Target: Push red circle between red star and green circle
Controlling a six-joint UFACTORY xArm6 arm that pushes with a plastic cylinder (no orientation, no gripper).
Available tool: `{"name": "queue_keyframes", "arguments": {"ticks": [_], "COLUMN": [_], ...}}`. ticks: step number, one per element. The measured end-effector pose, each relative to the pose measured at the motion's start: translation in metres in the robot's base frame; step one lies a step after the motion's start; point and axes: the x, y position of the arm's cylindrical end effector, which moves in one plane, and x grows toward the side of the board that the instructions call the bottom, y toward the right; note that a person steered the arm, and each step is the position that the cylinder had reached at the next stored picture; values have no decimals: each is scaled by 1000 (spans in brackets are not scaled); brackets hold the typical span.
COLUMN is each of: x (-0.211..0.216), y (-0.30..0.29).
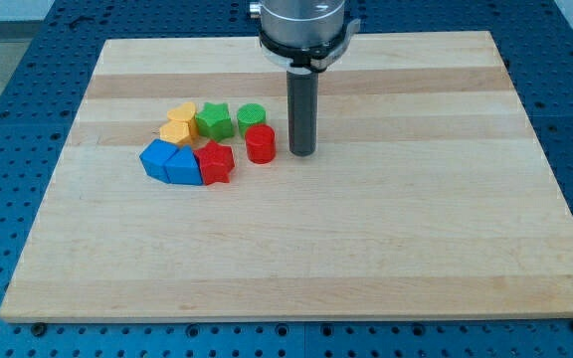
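Note:
The red circle (pixel 260 143) stands on the wooden board, just below the green circle (pixel 251 117) and to the right of the red star (pixel 215 161). It is close to both, with a small gap to the star. My tip (pixel 301 152) is down on the board just to the right of the red circle, a short gap away, not touching it.
A green star (pixel 214 121) sits left of the green circle. Two yellow blocks (pixel 178 123) lie at the cluster's left. Two blue blocks (pixel 170 162) sit to the red star's left. The board (pixel 366 249) rests on a blue perforated table.

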Motion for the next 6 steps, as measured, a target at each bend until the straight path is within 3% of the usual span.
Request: {"name": "queue_keyframes", "arguments": {"ticks": [6], "x": [-3], "y": [-44]}}
